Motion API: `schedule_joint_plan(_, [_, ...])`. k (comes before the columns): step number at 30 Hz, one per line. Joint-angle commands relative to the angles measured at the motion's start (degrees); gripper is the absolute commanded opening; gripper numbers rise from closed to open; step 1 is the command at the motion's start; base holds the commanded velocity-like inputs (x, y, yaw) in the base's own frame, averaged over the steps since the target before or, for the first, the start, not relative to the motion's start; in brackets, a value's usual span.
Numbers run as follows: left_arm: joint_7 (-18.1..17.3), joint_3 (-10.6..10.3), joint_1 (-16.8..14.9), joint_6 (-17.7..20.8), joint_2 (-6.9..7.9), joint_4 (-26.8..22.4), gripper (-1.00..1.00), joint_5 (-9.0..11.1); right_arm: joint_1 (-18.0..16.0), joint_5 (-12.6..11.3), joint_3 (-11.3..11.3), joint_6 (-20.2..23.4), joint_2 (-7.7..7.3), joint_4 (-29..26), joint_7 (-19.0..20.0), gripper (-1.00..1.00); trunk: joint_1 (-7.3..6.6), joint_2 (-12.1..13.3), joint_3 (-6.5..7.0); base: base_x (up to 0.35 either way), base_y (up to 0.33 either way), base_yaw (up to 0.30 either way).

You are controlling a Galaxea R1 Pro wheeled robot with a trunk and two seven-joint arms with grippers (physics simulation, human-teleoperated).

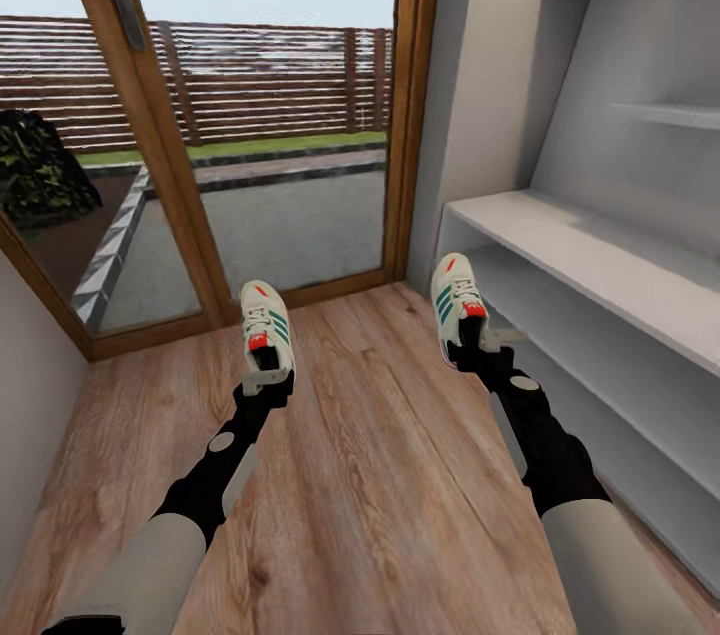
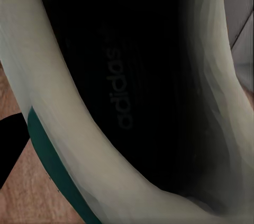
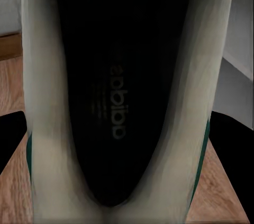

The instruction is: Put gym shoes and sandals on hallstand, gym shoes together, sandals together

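Corridor floor [image 1: 380, 475] is running up to a glass door [image 1: 290, 115], with the hallstand [image 1: 600, 265] sitting along the right wall, its tiers bare. Left gripper [image 1: 264, 381] is clamping the heel of the left gym shoe [image 1: 266, 323]; right gripper [image 1: 478, 347] is clamping the right gym shoe [image 1: 456, 300] just beside the rack's lower tier. Wrist cameras are looking into dark insoles [image 2: 121, 86], fingers mostly cut off.

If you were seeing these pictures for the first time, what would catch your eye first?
Two cream-white lace-up sneakers with green stripes, one held at the heel by the left gripper at centre-left, the other by the right gripper beside the pale grey-white shelf unit. Behind them, a wood-framed glass door shows a slatted fence outside.
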Motion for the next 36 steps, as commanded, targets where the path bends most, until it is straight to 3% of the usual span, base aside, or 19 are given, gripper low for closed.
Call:
schedule_joint_plan(1, [-0.2,0.1,0.0,-0.1,-0.03,0.0,-1.00,0.4,0.0,0.0,0.0,0.3,0.00,-0.1,-0.2,-1.00,-0.01,0.0,0.01,-0.002,0.190,-0.246])
schedule_joint_plan(14, [-0.2,0.1,0.0,-0.1,-0.03,-0.1,-1.00,0.4,0.0,0.0,0.0,0.3,0.00,-0.1,-0.2,-1.00,-0.01,0.0,0.71,0.000,0.028,-0.246])
schedule_joint_plan(18, [-0.2,0.1,0.0,-0.1,-0.03,-0.1,-1.00,0.4,0.0,0.0,0.0,0.3,0.00,-0.1,-0.2,-1.00,0.87,-1.6,0.21,0.000,0.000,-0.246])
schedule_joint_plan(22, [-0.2,0.1,0.0,-0.1,-0.03,-0.1,-1.00,0.4,0.0,0.0,0.0,0.3,0.00,-0.1,-0.2,-1.00,0.87,-1.6,0.42,0.000,0.000,-0.246])
schedule_joint_plan(33, [-0.2,0.1,0.0,-0.1,-0.03,-0.1,-1.00,0.4,0.0,0.0,0.0,0.3,0.00,-0.1,-0.2,-1.00,3.28,-6.0,-0.96,0.000,0.000,-0.246])
schedule_joint_plan(36, [-0.2,0.2,0.0,-0.1,-0.03,-0.1,-1.00,0.4,0.0,0.0,0.0,0.3,0.00,-0.1,-0.2,-1.00,3.37,-6.1,-1.46,0.000,0.000,-0.246])
